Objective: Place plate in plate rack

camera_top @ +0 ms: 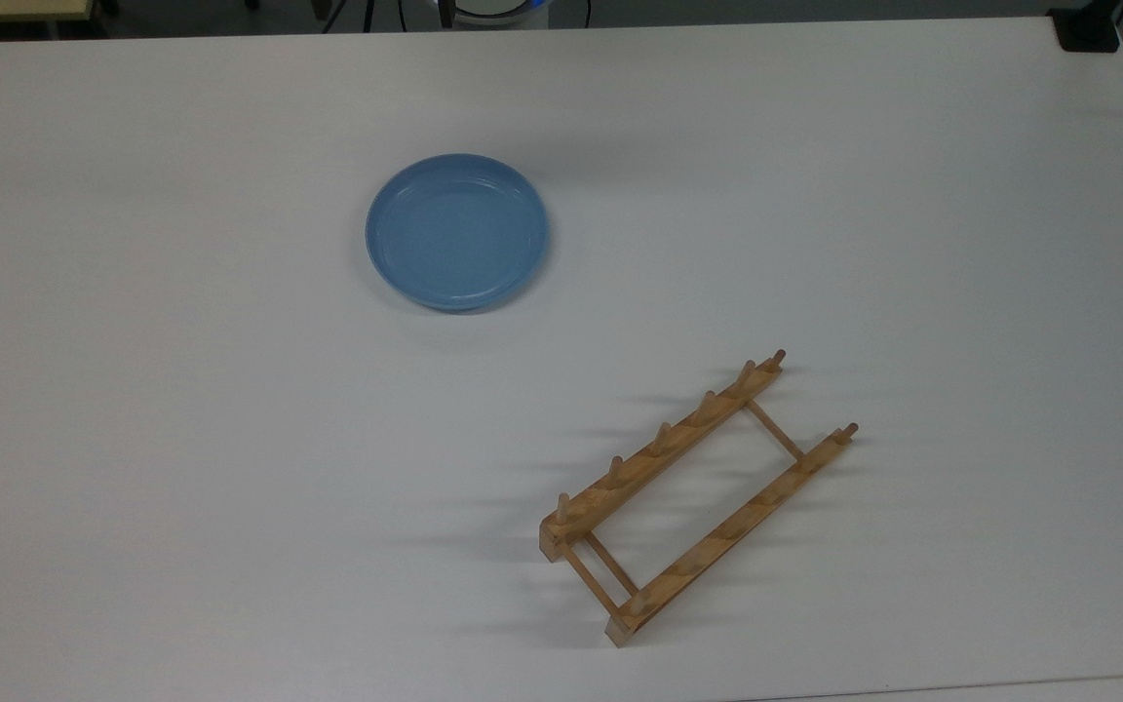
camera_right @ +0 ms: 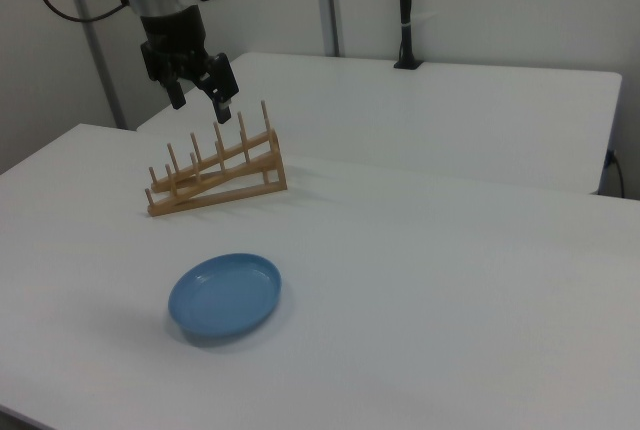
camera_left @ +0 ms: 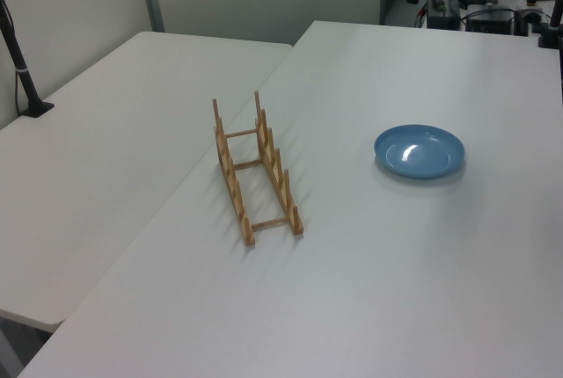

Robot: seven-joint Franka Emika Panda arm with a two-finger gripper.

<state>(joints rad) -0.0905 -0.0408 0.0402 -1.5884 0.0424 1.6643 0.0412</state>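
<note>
The light-blue plate (camera_top: 457, 231) lies flat, right side up, on the white table (camera_top: 181, 439); it also appears in the left view as the plate (camera_left: 419, 150) and in the right view as the plate (camera_right: 225, 296). The wooden plate rack (camera_top: 693, 492) stands empty, diagonal, toward the top view's lower right, with upright pegs on both rails. In the left view the plate rack (camera_left: 254, 170) sits left of the plate; in the right view the plate rack (camera_right: 213, 173) lies behind the plate. My gripper (camera_right: 200, 103) hangs open high in the air, holding nothing, well above the table.
A second white table (camera_left: 114, 123) adjoins along a seam. A black pole (camera_right: 404, 10) stands clamped on that table at the right view's back; a black block (camera_top: 1088, 29) sits at the top view's upper right corner.
</note>
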